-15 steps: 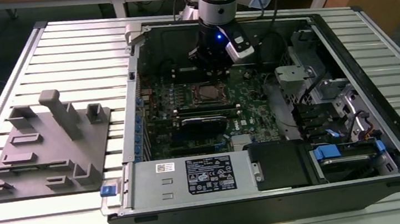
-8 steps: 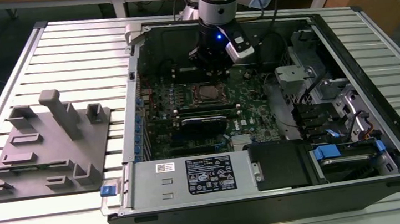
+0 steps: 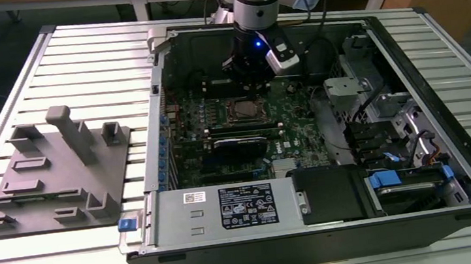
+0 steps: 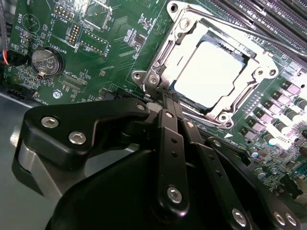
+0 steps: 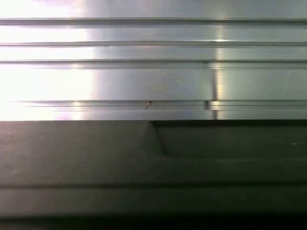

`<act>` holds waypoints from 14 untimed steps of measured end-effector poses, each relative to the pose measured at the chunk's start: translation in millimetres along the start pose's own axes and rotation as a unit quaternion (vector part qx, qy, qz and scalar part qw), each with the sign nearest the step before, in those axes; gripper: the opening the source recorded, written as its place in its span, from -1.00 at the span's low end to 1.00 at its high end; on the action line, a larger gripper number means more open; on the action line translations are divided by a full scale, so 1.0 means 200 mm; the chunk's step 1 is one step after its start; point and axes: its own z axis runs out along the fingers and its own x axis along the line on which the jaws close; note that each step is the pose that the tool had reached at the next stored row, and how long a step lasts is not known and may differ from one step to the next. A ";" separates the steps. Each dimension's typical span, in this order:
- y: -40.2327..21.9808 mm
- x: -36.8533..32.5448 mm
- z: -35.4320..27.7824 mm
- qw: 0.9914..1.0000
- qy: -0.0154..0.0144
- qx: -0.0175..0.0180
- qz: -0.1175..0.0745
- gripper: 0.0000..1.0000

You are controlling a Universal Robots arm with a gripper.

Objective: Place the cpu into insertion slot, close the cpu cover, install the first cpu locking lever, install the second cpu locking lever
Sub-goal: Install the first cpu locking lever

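Second wrist view, gripper (image 4: 169, 96) hides cpu cover (image 4: 211, 69) corner

Sat flat in the insertion slot (image 4: 201, 103): the cpu (image 4: 211, 72), pale silver-grey square top, upper right of the second wrist view. Lay closed over its edges: the cpu cover (image 4: 180, 40), a silvery frame with a large square cut-out. Appeared centre frame in the exterior view.

Black, screw-studded pincer (image 4: 169, 98), seemingly matte
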 end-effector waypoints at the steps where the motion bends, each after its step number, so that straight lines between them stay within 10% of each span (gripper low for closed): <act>1: 0.000 0.000 0.000 1.000 0.000 0.001 0.000 -0.80; 14: 0.000 0.019 -0.003 1.000 0.000 0.002 0.000 -0.80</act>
